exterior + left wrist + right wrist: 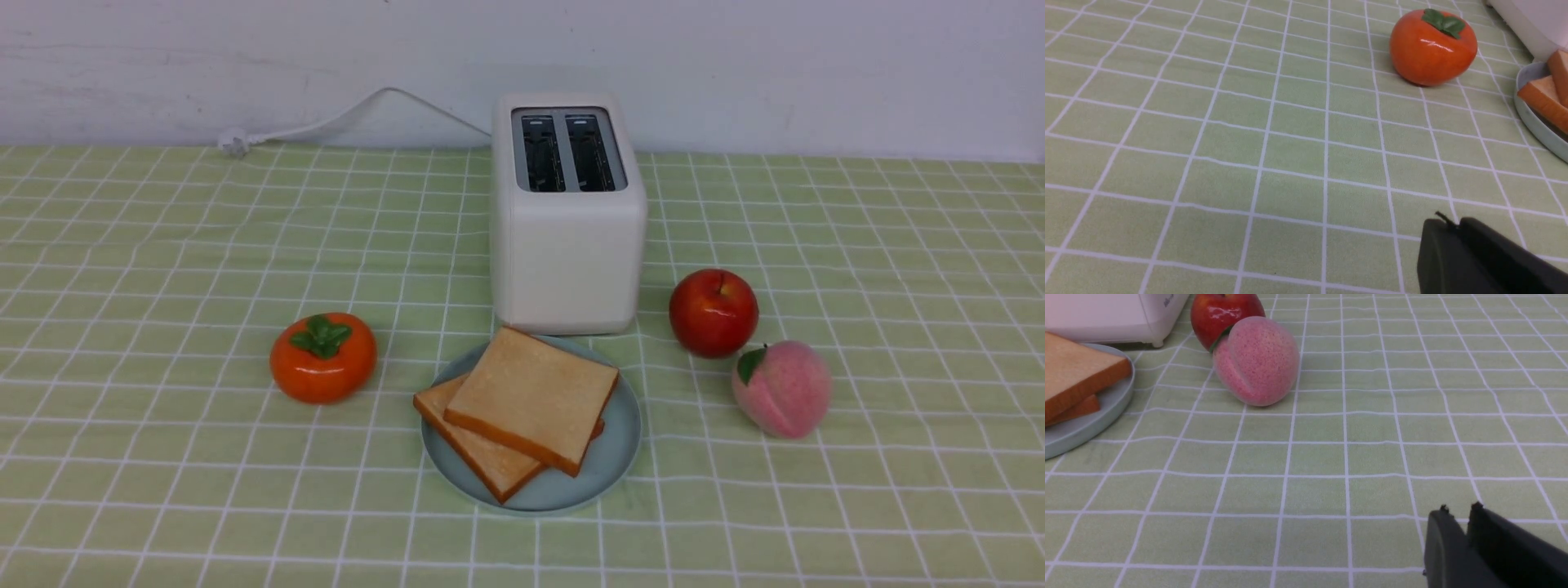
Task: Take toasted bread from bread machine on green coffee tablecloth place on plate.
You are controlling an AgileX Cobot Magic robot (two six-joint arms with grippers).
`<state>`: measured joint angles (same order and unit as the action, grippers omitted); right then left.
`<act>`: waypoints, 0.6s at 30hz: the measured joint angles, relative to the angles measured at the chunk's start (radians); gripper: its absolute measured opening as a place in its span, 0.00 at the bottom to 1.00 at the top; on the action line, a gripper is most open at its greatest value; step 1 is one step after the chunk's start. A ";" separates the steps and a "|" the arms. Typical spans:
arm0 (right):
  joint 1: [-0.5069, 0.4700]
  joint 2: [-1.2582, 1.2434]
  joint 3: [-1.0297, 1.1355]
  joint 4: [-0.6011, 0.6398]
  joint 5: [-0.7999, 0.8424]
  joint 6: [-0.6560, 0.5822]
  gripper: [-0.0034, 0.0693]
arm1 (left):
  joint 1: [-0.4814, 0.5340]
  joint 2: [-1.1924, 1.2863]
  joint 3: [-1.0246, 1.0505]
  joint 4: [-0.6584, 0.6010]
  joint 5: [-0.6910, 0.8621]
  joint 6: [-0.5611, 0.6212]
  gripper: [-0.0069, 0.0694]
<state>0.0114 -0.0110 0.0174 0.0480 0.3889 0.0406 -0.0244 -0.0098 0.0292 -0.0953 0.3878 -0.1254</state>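
Left gripper [1453, 228] shut | square toasted bread [531, 396] stacked | round plate [616, 457]

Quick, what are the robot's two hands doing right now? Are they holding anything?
Left gripper: closed, holding nothing, above the green coffee tablecloth.
Right gripper: nearly closed, only a thin gap, holding nothing.

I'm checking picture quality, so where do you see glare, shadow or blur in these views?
Front view: even light, glare spot on the apple, soft shadows. Left wrist view: white highlight on the persimmon, dark left pincer featureless. Right wrist view: sheen on the apple, peach matte.
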 joint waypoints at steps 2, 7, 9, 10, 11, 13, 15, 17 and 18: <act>0.000 0.000 0.000 0.000 0.000 0.000 0.18 | 0.000 0.000 0.000 0.000 0.000 0.000 0.14; 0.000 0.000 0.000 0.000 0.000 0.000 0.19 | 0.000 0.000 0.000 0.000 0.000 0.000 0.14; 0.000 0.000 0.000 0.000 0.000 0.000 0.19 | 0.000 0.000 0.000 0.000 0.000 0.000 0.14; 0.000 0.000 0.000 0.000 0.000 0.000 0.19 | 0.000 0.000 0.000 0.000 0.000 0.000 0.14; 0.000 0.000 0.000 0.000 0.000 0.000 0.19 | 0.000 0.000 0.000 0.000 0.000 0.000 0.14; 0.000 0.000 0.000 0.000 0.000 0.000 0.20 | 0.000 0.000 0.000 0.000 0.000 0.000 0.14; 0.000 0.000 0.000 0.000 0.000 0.000 0.20 | 0.000 0.000 0.000 0.000 0.000 0.000 0.14; 0.000 0.000 0.000 0.000 0.000 0.000 0.21 | 0.000 0.000 0.000 0.000 0.000 0.000 0.15; 0.000 0.000 0.000 0.000 0.000 0.000 0.21 | 0.000 0.000 0.000 0.000 0.000 0.000 0.15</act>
<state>0.0114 -0.0110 0.0174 0.0480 0.3889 0.0406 -0.0244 -0.0098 0.0292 -0.0953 0.3878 -0.1254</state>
